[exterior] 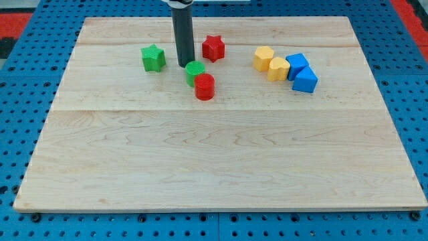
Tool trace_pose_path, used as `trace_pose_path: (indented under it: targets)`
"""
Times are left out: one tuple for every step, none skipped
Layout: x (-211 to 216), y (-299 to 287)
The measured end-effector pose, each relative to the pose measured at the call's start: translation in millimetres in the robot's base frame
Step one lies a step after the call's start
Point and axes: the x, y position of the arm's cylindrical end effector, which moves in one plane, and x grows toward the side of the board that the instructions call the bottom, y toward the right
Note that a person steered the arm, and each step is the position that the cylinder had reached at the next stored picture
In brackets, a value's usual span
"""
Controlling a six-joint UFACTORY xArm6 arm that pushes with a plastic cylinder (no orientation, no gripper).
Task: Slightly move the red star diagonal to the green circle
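Observation:
The red star (213,47) lies near the view's top, right of centre-left. The green circle (194,71) sits below and left of it, touching a red cylinder (204,87) at its lower right. My tip (185,65) is at the end of the dark rod, just up-left of the green circle and left of the red star, apart from the star.
A green star (153,57) lies left of the rod. Two yellow blocks (264,58) (278,68) and two blue blocks (297,65) (305,80) cluster at the view's upper right. The wooden board (214,167) lies on a blue pegboard.

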Motion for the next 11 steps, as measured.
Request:
trace_pose_path:
  targets:
    - [-14.1, 19.1]
    - [-32.1, 15.9]
    - [-34.6, 11.9]
    - [-34.6, 11.9]
    - [-60.3, -39.1]
    - [-74.3, -80.0]
    - [-45.6, -134.1]
    - [-40.6, -147.0]
    - [-40.5, -147.0]
    - [-71.9, -108.6]
    - [-56.5, -78.7]
